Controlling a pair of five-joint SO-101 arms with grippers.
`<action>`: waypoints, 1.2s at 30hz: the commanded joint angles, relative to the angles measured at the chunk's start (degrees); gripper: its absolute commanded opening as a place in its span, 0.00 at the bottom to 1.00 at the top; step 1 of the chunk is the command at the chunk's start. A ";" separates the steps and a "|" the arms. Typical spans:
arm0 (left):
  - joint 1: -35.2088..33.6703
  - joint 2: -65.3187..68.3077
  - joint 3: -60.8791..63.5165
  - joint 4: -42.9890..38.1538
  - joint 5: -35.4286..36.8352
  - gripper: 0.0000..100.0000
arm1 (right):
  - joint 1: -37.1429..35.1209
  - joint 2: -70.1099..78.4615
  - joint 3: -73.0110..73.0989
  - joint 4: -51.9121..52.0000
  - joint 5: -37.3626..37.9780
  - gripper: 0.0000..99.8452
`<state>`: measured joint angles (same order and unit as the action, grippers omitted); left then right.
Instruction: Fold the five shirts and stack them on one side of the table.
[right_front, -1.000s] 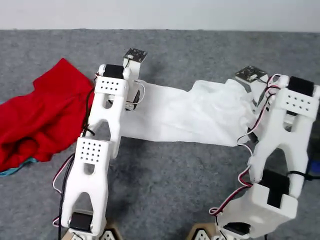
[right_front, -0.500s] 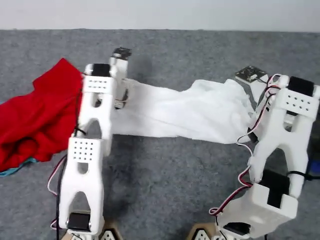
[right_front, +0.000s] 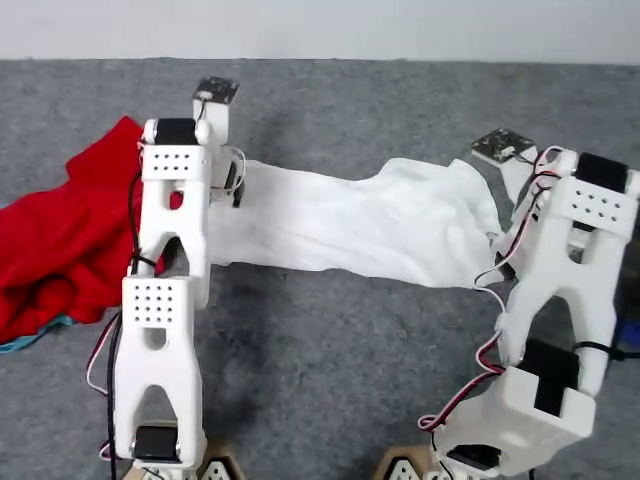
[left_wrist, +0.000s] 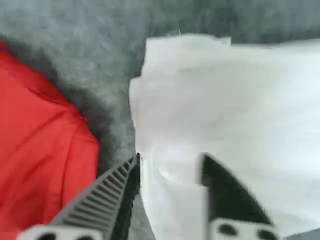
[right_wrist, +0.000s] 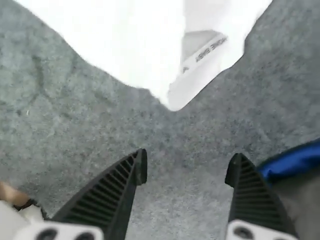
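A white shirt (right_front: 360, 225) lies stretched across the grey mat between the two arms. My left gripper (right_front: 222, 185) is opening at its left end; in the left wrist view the white shirt (left_wrist: 225, 100) lies flat beneath the fingers of the left gripper (left_wrist: 170, 162). A crumpled red shirt (right_front: 70, 240) lies just left of that gripper, and the red shirt (left_wrist: 40, 160) nearly touches it. My right gripper (right_wrist: 190, 160) stands open over bare mat, just short of the white shirt's (right_wrist: 130, 40) right edge with its label.
A blue piece of cloth (right_wrist: 295, 160) lies beside the right gripper at the table's right edge. A teal edge (right_front: 30, 340) peeks from under the red shirt. The right arm (right_front: 580, 230) stands over the shirt's right end. Bare grey mat (right_front: 340, 360) spreads in front.
My left gripper has moved left and farther back, dragging the white shirt's left end toward the red shirt and stretching it out. The right arm has stayed still.
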<state>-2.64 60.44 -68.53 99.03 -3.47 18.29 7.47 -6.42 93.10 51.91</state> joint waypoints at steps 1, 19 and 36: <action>0.26 -6.95 -0.84 1.49 1.93 0.29 | -2.68 -2.68 -0.53 -5.23 -3.69 0.27; -1.93 -34.46 19.12 1.67 1.93 0.18 | -15.69 16.92 -10.20 -22.90 -12.66 0.26; 0.70 -48.35 40.75 1.41 1.85 0.18 | -6.81 24.75 -21.80 -7.25 -3.16 0.01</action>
<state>-2.20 15.16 -27.56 99.74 -2.15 10.81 33.14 -25.32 78.68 42.33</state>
